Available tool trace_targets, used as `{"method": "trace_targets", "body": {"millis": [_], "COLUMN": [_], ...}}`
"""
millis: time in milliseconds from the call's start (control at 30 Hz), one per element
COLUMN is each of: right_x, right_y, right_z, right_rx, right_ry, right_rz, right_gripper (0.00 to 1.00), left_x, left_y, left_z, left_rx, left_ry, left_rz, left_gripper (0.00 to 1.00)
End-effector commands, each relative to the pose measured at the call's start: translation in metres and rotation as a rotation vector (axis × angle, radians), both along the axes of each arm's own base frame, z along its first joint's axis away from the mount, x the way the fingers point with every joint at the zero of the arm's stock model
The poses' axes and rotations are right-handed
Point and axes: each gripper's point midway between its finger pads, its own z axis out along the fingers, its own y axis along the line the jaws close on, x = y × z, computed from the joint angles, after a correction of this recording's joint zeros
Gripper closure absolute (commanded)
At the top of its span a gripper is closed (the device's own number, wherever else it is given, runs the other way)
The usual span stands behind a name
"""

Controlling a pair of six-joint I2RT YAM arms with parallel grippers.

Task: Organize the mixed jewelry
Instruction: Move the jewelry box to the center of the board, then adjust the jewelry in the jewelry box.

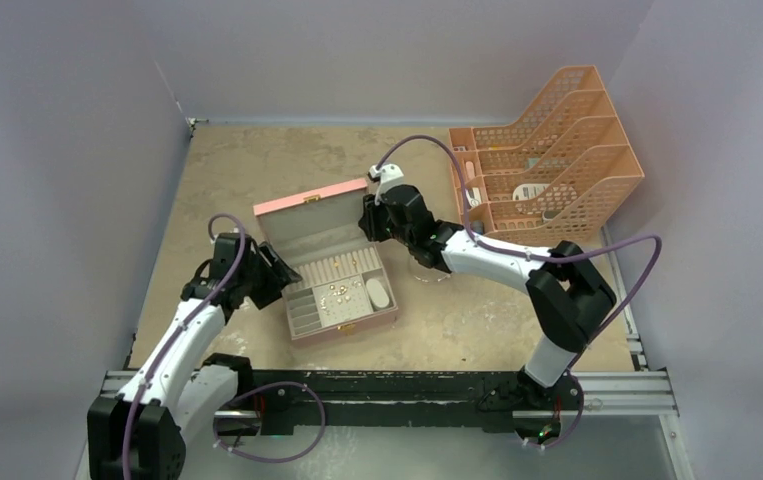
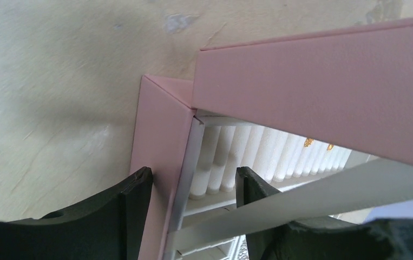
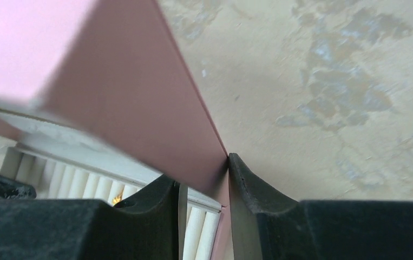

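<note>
At the centre of the top view the pink box sits open on the surface, its lid raised at the far side and its grey-lined tray facing the arms. Most of the mixed jewelry lies inside that tray: small gold pieces are scattered in a middle compartment, a few more sit on the ribbed ring rolls behind it, and a white oval object rests in the compartment at lower right. Just right of the box, partly under the right arm, a thin wire hoop seems to lie on the surface, too faint to trace fully. At the left of the box the left gripper straddles the side wall; its wrist view shows the jaws wide, one finger outside the pink wall, the other over the white rolls with a clear gap, so nothing is clamped. Two gold specks show on the rolls under the lid's edge. At the box's far right corner the right gripper stands with jaws narrower, astride the right side of the raised lid; the outer finger touches that side, while a strip of lining shows beside the inner one. A gold glint sits on the rolls there. In the upper right of the top view stands an orange mesh file rack.
</note>
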Motion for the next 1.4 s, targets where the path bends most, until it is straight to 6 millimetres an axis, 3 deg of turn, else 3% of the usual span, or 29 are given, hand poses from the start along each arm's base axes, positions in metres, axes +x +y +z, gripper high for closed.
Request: {"method": "trace_targets", "body": {"millis": [0,100,167,367,533,700,967,1167,1367], "right_x": [0.051,0.074,0.079,0.059,0.04,0.019,-0.016,-0.037,-0.051], "right_y": [0.012,0.013,0.016,0.003,-0.011,-0.021,0.005,0.027,0.022], "right_z": [0.082,0.088,0.086,0.082,0.087,0.074,0.035,0.012,-0.004], "right_rx": [0.144,0.16,0.154,0.164,0.163,0.123,0.082,0.007,-0.058], "right_ry": [-0.241,-0.26,-0.255,-0.22,-0.11,-0.011,0.146,0.191,0.227], "right_rz": [-0.039,-0.04,-0.031,-0.026,-0.058,-0.057,0.052,0.118,0.126], "right_gripper": [0.72,0.72,0.71,0.48,0.42,0.45,0.78,0.72,0.64], "left_x": [0.054,0.074,0.084,0.096,0.093,0.09,0.087,0.082,0.08], "left_y": [-0.039,-0.046,-0.047,-0.042,-0.041,-0.038,-0.034,-0.035,-0.035], "left_z": [0.042,0.044,0.042,0.04,0.05,0.06,0.053,0.047,0.043], "left_rx": [-0.157,-0.174,-0.161,-0.104,-0.09,-0.065,-0.025,-0.029,-0.029], "left_ry": [-0.289,-0.329,-0.32,-0.333,-0.366,-0.395,-0.383,-0.364,-0.354], "left_rz": [-0.154,-0.186,-0.193,-0.204,-0.225,-0.231,-0.247,-0.262,-0.264], "left_gripper": [0.44,0.45,0.46,0.44,0.4,0.39,0.41,0.43,0.44]}}
